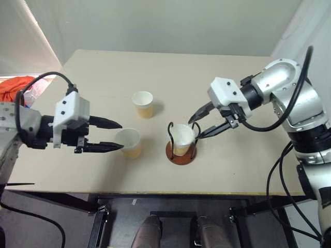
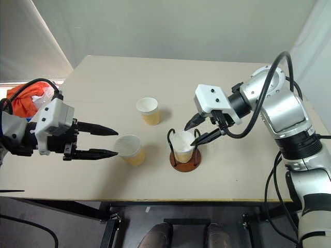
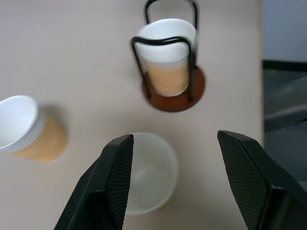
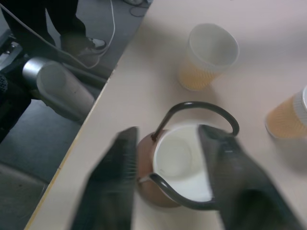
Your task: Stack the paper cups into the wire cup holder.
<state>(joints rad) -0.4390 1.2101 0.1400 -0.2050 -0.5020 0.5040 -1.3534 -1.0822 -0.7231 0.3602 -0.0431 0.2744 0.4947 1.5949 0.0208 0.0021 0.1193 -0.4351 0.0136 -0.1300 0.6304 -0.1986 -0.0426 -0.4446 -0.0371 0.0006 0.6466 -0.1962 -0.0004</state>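
Observation:
One paper cup [image 1: 182,137] stands upright inside the wire cup holder [image 1: 181,154], near the table's front middle. My right gripper [image 1: 195,129] is open just right of it, its fingers apart on either side of the cup's rim [image 4: 180,163]. A second paper cup [image 1: 128,142] stands on the table to the left of the holder. My left gripper [image 1: 122,136] is open and level at that cup's left side; in the left wrist view the cup [image 3: 148,172] lies between the fingertips, nearer one finger [image 3: 117,167]. The third paper cup [image 1: 143,103] stands farther back.
The beige table [image 1: 232,170] has its front edge close below the holder and its left edge under my left arm. An orange-red cloth [image 1: 15,85] lies off the table at the far left. Black cables hang from the right arm.

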